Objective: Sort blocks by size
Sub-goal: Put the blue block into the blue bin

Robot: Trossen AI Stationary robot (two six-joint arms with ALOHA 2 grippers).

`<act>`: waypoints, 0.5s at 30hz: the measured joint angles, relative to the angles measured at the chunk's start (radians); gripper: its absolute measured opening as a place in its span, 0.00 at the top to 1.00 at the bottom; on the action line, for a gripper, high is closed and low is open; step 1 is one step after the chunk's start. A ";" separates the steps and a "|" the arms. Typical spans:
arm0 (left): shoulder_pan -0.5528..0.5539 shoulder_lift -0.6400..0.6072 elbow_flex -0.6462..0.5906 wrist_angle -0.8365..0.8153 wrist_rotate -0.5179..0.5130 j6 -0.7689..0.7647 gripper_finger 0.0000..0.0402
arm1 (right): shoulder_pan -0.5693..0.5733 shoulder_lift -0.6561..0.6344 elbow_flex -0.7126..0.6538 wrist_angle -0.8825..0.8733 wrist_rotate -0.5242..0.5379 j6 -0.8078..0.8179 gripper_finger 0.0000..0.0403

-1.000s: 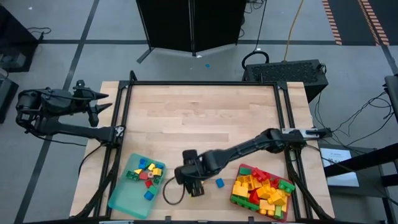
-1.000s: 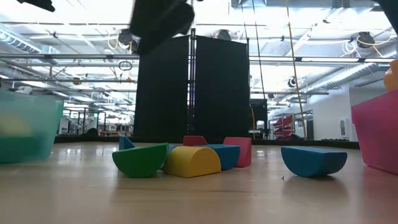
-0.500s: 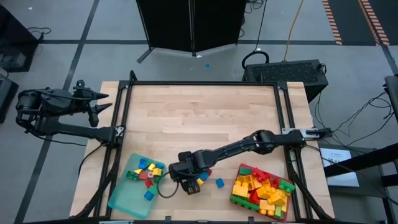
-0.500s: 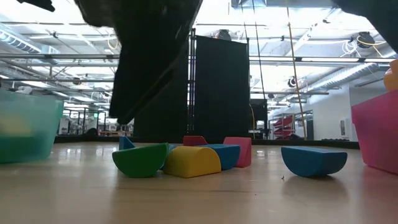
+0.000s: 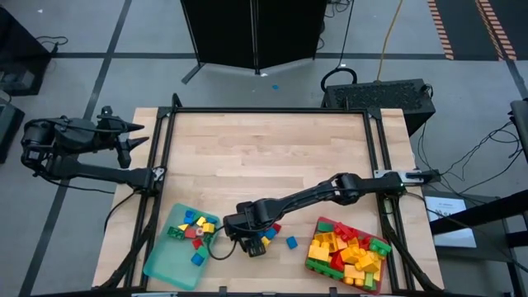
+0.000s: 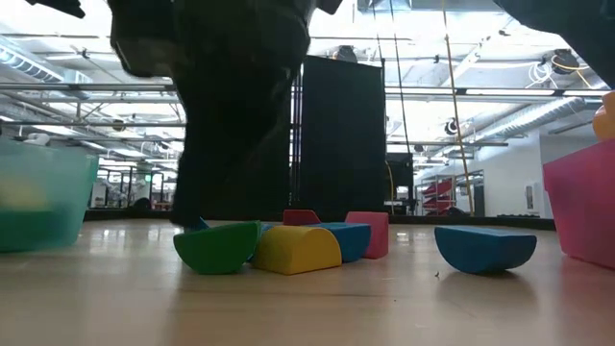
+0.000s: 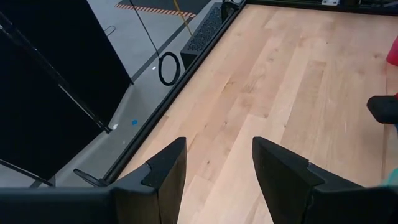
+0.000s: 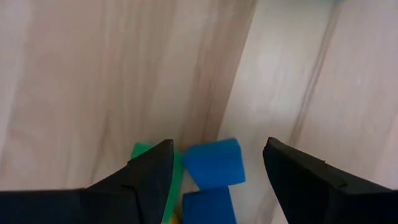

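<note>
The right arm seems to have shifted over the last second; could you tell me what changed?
The right gripper moved left and came down over the loose blocks between the trays, fingers open, nothing held. The left gripper, blocks and both trays stayed put.

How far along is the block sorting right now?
Done: small plastic bricks lie in the translucent teal tray, larger ones in the flat red tray. In hand: the open right end effector sits over a loose cluster of small bricks. Left: that cluster and a lone blue brick.
</note>
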 joint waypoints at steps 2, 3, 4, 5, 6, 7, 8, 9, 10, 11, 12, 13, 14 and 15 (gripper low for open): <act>0.000 0.000 0.000 0.000 0.000 0.000 0.53 | -0.001 0.007 -0.003 -0.008 0.000 -0.001 0.40; 0.000 0.000 0.000 0.000 0.000 0.000 0.53 | -0.001 0.010 -0.008 0.000 0.001 -0.001 0.40; 0.000 0.000 0.000 0.000 0.000 0.000 0.53 | -0.002 0.011 -0.011 0.003 0.001 -0.001 0.41; 0.000 0.000 0.000 0.000 0.000 0.000 0.53 | -0.002 0.012 -0.013 -0.002 0.001 -0.001 0.41; 0.000 0.000 0.000 0.000 0.000 0.000 0.53 | -0.003 0.014 -0.016 -0.005 0.001 -0.001 0.42; 0.000 0.000 0.000 0.000 0.000 0.000 0.53 | -0.003 0.022 -0.017 -0.001 0.001 0.001 0.44; 0.000 0.000 0.000 0.000 0.000 0.000 0.53 | -0.004 0.025 -0.017 0.001 0.002 0.002 0.46; 0.000 0.000 0.000 0.000 0.000 0.000 0.53 | -0.005 0.025 -0.017 -0.004 0.003 0.006 0.49; 0.000 0.000 0.000 0.000 0.000 0.000 0.53 | -0.005 0.025 -0.017 -0.011 0.003 0.009 0.53; 0.000 0.000 0.000 0.000 0.000 0.000 0.53 | -0.005 0.025 -0.017 -0.010 0.004 0.010 0.57; 0.000 0.000 0.000 0.000 0.000 0.000 0.53 | -0.005 0.025 -0.017 -0.009 0.005 0.009 0.62; 0.000 0.000 0.000 0.000 0.000 0.000 0.53 | -0.006 0.025 -0.017 -0.008 0.004 0.004 0.67; 0.000 0.000 0.000 0.000 0.000 0.000 0.53 | -0.006 0.025 -0.017 -0.007 0.004 0.001 0.72; 0.000 0.000 0.000 0.000 0.000 0.000 0.53 | -0.008 0.025 -0.017 -0.007 0.005 0.000 0.73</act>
